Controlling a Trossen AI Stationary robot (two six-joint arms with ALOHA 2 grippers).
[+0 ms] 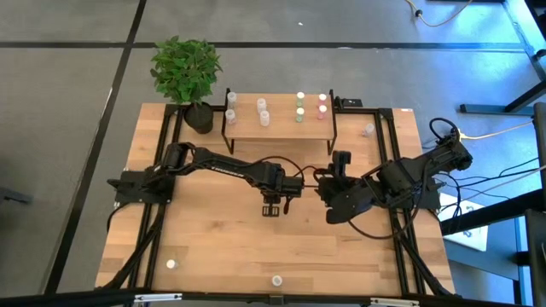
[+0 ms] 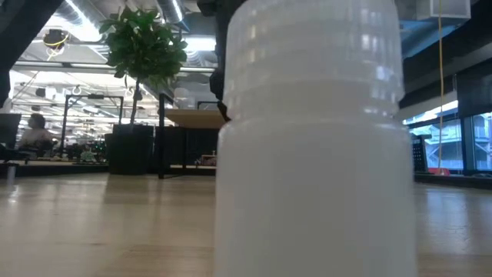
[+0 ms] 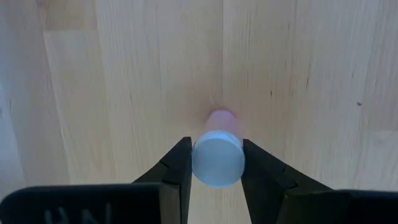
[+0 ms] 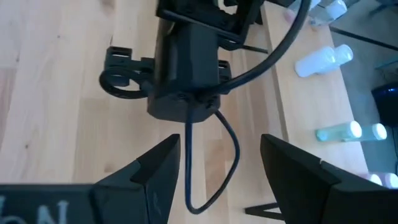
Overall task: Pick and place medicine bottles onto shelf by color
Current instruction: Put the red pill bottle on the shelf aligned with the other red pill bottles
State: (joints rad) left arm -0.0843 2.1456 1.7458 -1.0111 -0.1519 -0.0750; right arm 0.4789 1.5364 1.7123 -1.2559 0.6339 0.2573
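Observation:
My left gripper (image 1: 272, 209) (image 3: 216, 155) is over the middle of the table, pointing down, shut on a small pink bottle (image 3: 217, 163) with a white cap. My right gripper (image 1: 340, 159) (image 4: 221, 146) is open and empty just right of it, level with the left arm's wrist (image 4: 186, 68). The shelf (image 1: 280, 125) stands at the far edge. It carries white-capped bottles (image 1: 261, 105) on its left, green ones (image 1: 300, 98) with white caps in the middle and pink ones (image 1: 322, 99) with white caps on its right, all upright. My left gripper pinches the bottle's round sides (image 3: 198, 163) between its two fingers, coming from above and pointing down. The bottle stands along the fingers, its white cap up and its pink base (image 3: 221, 118) toward the table. I cannot tell whether the base touches the tabletop.
A potted plant (image 1: 186, 72) stands left of the shelf. Loose bottles lie right of the shelf (image 1: 368, 130), at the near left (image 1: 171, 263) and at the near edge (image 1: 275, 280). The last one (image 2: 315, 138) fills most of the low view.

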